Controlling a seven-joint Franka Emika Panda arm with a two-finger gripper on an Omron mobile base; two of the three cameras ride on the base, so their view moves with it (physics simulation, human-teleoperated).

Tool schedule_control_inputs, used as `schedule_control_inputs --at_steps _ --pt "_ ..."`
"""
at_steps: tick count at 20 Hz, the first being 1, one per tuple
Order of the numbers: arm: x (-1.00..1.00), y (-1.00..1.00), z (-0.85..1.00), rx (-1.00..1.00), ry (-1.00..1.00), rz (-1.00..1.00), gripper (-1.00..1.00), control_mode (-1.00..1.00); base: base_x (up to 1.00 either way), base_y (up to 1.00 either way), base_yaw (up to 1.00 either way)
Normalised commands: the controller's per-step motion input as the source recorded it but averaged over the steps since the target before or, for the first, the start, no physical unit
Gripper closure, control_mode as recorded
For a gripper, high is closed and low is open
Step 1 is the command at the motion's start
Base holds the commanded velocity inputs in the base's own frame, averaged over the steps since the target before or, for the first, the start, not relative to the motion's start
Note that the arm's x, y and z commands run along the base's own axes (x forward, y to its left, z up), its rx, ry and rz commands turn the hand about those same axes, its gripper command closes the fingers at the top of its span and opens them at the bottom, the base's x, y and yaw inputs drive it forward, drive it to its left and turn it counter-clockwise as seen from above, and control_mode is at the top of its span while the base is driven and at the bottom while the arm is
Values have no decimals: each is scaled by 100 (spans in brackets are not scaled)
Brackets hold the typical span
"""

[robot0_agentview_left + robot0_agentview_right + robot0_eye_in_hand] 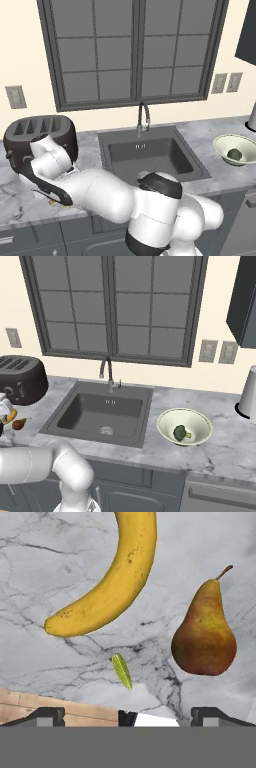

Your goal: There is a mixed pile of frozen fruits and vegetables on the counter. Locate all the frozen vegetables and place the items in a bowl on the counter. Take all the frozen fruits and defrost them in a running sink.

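Broccoli floret (181, 433), dark green with a pale stem, already sits in the wide pale green bowl (169, 419) right of the dark grey sink basin (95, 415). What's under the two-finger gripper (127, 714), jaws spread wide and empty, is a tiny yellow-green sliver (121, 671) on the veined marble counter (45, 557). I'd guess it's featherlight, thin and slippery, so pinch it across the middle. The curved yellow banana (112, 582) and reddish-brown pear (204, 637) lie close on either side, and could get nudged. A black toaster (20, 378) stands behind.
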Motion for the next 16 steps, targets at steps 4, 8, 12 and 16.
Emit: schedule_control_inputs --at_steps 4,8,12,16 --pt "0 -22 -25 0 -1 4 -100 -100 0 0 0" --pt "4 0 -31 0 -13 6 -100 -100 0 0 0" --pt "23 0 -3 0 -14 4 -100 -100 0 0 0" --pt "24 0 0 0 -3 3 -100 -100 0 0 0"
